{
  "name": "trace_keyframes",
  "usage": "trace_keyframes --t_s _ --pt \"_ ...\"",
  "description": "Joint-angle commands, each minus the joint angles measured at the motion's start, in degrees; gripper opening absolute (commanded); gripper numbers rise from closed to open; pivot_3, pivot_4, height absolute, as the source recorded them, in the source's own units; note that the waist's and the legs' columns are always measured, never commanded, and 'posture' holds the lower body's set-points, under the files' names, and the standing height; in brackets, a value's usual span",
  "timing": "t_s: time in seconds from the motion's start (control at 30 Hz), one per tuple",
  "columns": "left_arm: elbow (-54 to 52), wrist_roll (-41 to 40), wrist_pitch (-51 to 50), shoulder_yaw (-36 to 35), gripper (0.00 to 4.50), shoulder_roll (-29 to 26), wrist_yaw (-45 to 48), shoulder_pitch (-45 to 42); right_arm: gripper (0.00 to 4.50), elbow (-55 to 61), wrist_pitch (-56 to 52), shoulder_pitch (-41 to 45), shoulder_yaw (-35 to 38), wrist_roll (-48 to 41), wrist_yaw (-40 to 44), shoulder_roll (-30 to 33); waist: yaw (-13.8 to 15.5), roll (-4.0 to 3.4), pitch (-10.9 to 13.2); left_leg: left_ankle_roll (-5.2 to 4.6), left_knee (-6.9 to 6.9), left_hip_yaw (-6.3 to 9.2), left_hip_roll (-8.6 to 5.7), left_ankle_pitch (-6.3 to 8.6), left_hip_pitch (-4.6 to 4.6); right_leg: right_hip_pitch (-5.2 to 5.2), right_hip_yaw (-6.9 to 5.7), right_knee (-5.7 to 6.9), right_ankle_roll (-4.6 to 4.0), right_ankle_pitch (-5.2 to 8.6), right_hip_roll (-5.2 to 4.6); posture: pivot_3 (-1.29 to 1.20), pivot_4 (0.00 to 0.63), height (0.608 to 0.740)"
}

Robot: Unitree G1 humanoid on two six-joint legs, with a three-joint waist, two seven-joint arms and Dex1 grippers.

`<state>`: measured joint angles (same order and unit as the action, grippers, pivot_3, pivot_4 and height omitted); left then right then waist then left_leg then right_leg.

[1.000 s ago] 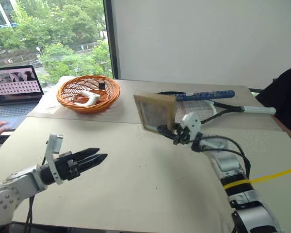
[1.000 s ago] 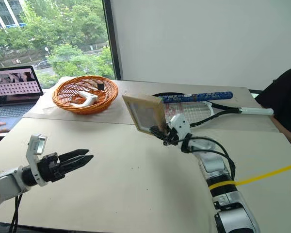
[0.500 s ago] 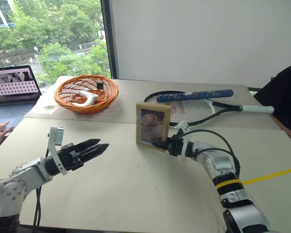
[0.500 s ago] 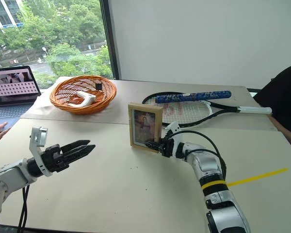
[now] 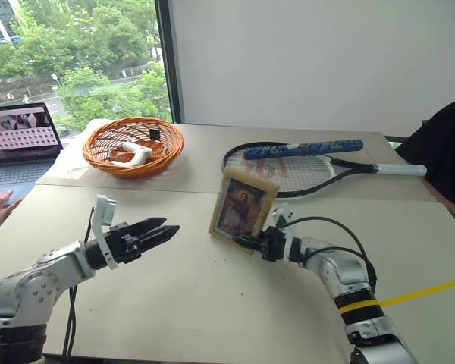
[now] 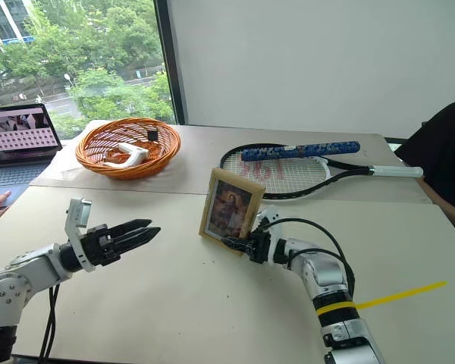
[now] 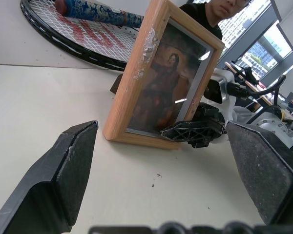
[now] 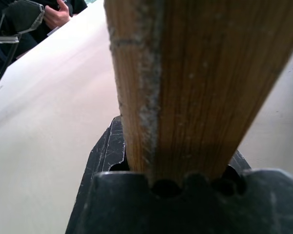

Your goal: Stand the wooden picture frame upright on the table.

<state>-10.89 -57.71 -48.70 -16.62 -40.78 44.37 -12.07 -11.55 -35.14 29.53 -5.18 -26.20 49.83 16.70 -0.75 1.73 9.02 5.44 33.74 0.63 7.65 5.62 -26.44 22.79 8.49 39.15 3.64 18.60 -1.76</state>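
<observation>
I see the light-wood picture frame tilted on the beige tabletop, pinched by my right gripper; left gripper spread.

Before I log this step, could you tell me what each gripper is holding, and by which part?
The right gripper clamps the wooden picture frame by the lower right corner of its wooden border. The left gripper is open and holds nothing.

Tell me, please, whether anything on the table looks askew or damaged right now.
The wooden picture frame, clamped at its lower edge by the right gripper, leans tilted rather than square, and its left wooden edge looks scuffed whitish.
</observation>
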Motion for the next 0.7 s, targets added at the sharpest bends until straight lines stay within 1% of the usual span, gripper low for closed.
trace_keyframes --t_s 0.03,0.2,0.23,0.33,0.4,0.47,0.5,0.53,0.6,0.7 --pt "-1.2 5.3 4.1 2.4 4.50 -0.5 2.2 -0.2 2.50 2.7 -3.3 -1.1 1.8 -1.9 -0.7 0.7 0.0 0.00 0.0 0.00 0.00 0.00 0.00 0.00 0.00 -0.01 0.00 0.00 0.00 0.00 0.00 0.00 0.150 0.696" --pt "0.1 9.8 8.8 2.7 4.50 0.6 3.2 0.1 4.16 7.1 -5.3 -4.0 6.1 -3.1 -1.9 4.5 0.4 0.00 0.0 0.00 0.00 0.00 -0.01 0.00 -0.01 -0.01 0.00 -0.01 0.00 0.00 0.00 0.00 0.150 0.696" --pt "0.7 10.6 9.6 2.6 4.50 0.7 3.3 0.0 4.37 8.3 -6.0 -5.1 7.7 -3.9 -2.2 5.7 0.5 0.00 0.0 0.00 0.01 0.00 -0.01 0.00 -0.01 -0.01 0.00 -0.01 0.00 0.00 -0.01 0.00 0.150 0.696" --pt "1.8 13.4 12.9 2.6 4.50 1.1 3.6 0.3 4.37 14.1 -7.8 -10.6 12.6 -6.1 -2.6 10.1 1.0 0.00 0.0 0.00 0.01 0.00 -0.01 0.00 -0.02 -0.01 0.01 -0.03 0.01 0.01 -0.01 0.00 0.150 0.696" --pt "1.7 14.1 13.6 2.5 4.50 1.9 2.9 0.7 4.37 19.6 -5.5 -16.3 14.2 -5.9 -0.9 13.7 1.4 0.00 0.0 0.00 -0.01 0.00 -0.02 0.00 -0.02 0.00 0.01 -0.05 0.01 0.02 -0.02 0.00 0.150 0.696" --pt "1.4 17.0 14.9 3.6 4.50 2.0 1.7 1.2 4.37 26.6 0.5 -22.2 15.1 -4.2 1.5 16.7 1.4 -0.01 0.0 -0.02 -0.01 -0.01 -0.02 0.03 -0.02 0.00 0.02 -0.06 0.01 0.05 -0.02 0.00 0.150 0.696" --pt "1.5 18.2 15.6 4.0 4.50 2.0 1.4 1.3 4.37 28.5 2.2 -23.7 15.1 -3.8 2.2 17.5 1.3 -0.04 0.0 -0.03 -0.01 -0.01 -0.01 0.02 -0.02 0.03 0.03 -0.06 0.00 0.06 -0.02 0.00 0.150 0.696" --pt "1.5 21.0 17.9 5.5 4.50 1.8 1.7 1.7 4.37 31.8 8.7 -26.3 15.2 -0.2 2.0 18.6 1.0 -0.04 0.0 -0.03 -0.04 -0.01 -0.01 0.03 0.01 -0.03 0.02 -0.06 0.11 0.16 -0.01 0.00 0.150 0.696" --pt "1.8 24.3 20.8 7.1 4.50 1.8 2.3 2.0 4.37 35.3 16.6 -29.4 14.9 4.9 1.0 19.8 0.5 -0.06 0.0 -0.03 -0.02 -0.01 0.03 0.02 0.03 0.02 0.04 -0.05 0.31 0.26 0.02 0.00 0.150 0.696" --pt "2.7 28.7 24.7 9.6 4.50 2.3 2.3 1.7 4.37 38.1 16.9 -32.7 15.9 5.3 -1.0 20.1 0.1 -0.04 0.0 -0.01 0.08 -0.01 0.02 0.02 0.08 -0.11 0.04 -0.06 0.39 0.25 0.02 0.00 0.150 0.696"
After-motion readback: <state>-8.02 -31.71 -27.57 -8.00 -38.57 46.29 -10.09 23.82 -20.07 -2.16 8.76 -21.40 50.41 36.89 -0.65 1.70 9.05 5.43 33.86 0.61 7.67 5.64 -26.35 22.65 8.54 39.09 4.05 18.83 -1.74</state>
